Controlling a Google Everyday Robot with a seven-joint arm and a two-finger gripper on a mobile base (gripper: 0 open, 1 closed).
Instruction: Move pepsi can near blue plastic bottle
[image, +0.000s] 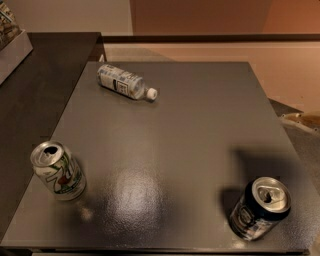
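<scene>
The pepsi can (260, 209) is dark with a silver top and stands upright at the near right corner of the grey table (190, 125). The blue plastic bottle (125, 82), clear with a white cap and a printed label, lies on its side at the far left of the table, cap pointing right. The two are far apart, on a diagonal across the table. My gripper is mostly out of view, past the right edge of the picture. Only a blurred tan shape (301, 120) shows at that edge.
A white-and-green can (58, 171) with red marks stands upright near the table's left front edge. A darker counter (35, 100) adjoins the table on the left, with a box (12, 42) at its far end. A dark shadow (262, 160) lies behind the pepsi can.
</scene>
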